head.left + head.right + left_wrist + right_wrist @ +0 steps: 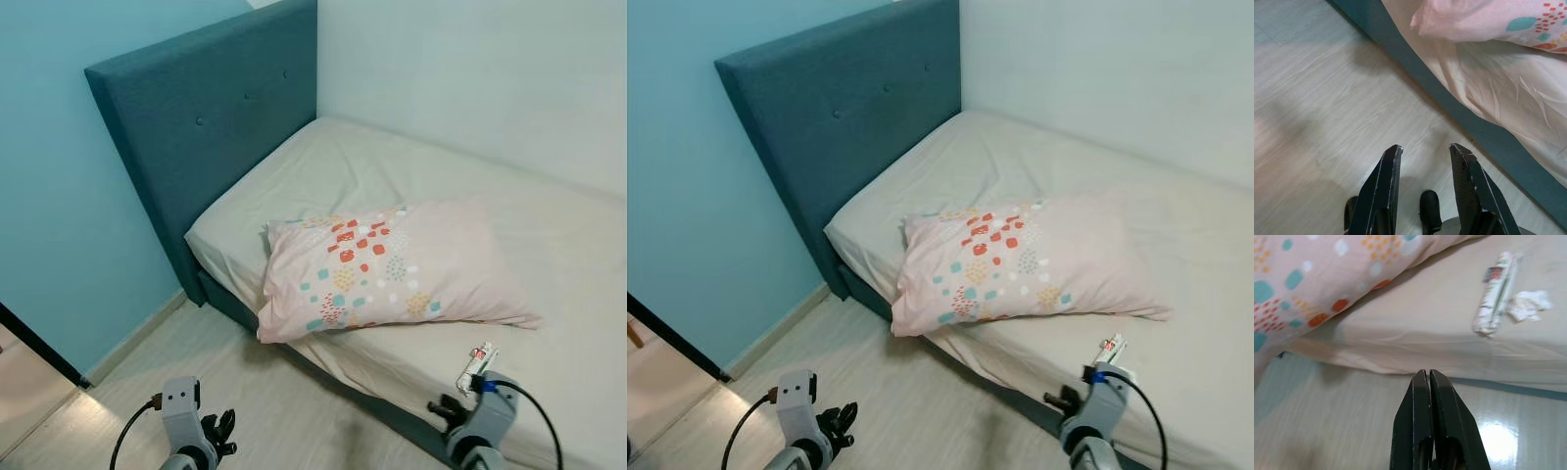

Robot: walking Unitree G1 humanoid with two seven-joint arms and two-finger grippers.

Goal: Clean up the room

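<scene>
Nearest you: the right pincer [1428, 382], low at the near right, fingers clenched together with nothing between them, hanging over the pale wood floor [284, 401] just short of the bed's near edge. The left pincer [1425, 156] sits at the near left, also over the floor, its two black fingers [1383, 181] spread apart and released, empty.

Items for your tidying, on the bed [549, 245]:
- One rolled wrapper or tube [1493, 293], white with red and dark print, lying on the sheet at the near right edge of the mattress, just beyond your right pincer. In the head views it shows right above the right wrist [477, 364].
- One crumpled white tissue [1528, 306], touching or just beside the tube on its right side in the scene; you cannot tell which from these views.

Further out:
- One pillow [392, 274], pale pink with orange, teal and yellow dots, lying across the near left part of the mattress, its near left corner overhanging the bed's edge.
- Beige fitted sheet [1508, 93], wrinkled along the near side.
- Teal bed frame [1415, 73] running under the sheet's edge.
- Teal upholstered headboard [211, 127] with buttons, at the far left.
- Light blue wall [59, 196] to the left, white wall [490, 69] along the far side.
</scene>
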